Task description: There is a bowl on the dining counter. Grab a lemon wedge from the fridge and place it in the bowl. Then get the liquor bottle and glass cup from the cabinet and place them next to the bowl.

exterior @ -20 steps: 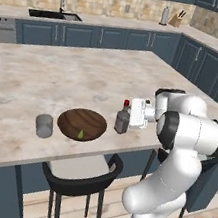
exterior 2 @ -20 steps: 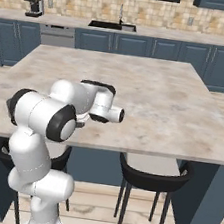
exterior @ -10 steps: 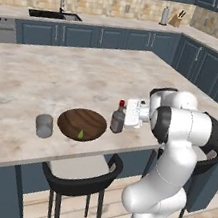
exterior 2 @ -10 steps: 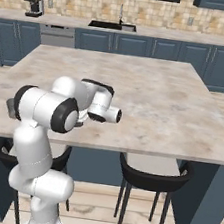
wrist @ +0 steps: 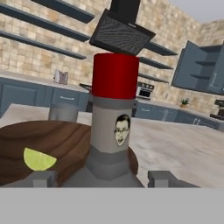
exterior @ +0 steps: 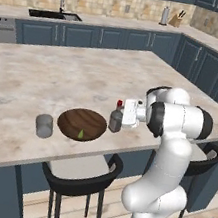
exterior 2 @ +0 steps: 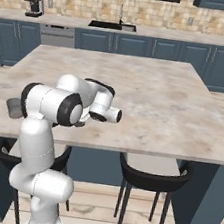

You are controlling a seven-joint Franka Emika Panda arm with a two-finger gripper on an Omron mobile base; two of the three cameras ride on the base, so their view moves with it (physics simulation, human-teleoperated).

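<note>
Since 1 s ago the arm is carrying the liquor bottle (exterior: 115,121) nearer the bowl (exterior: 82,124). Claw (exterior: 122,119) spread, straddling it. Lemon wedge (exterior: 81,134) in bowl, glass cup (exterior: 44,125) beside. Last step; next: backing away cleanly.

The dining counter (exterior: 76,75) is carrying three things near my edge: the glass cup (exterior: 44,125) is standing beside the bowl (exterior: 82,124), and the liquor bottle (exterior: 116,118) is standing upright against the bowl's other side.
</note>
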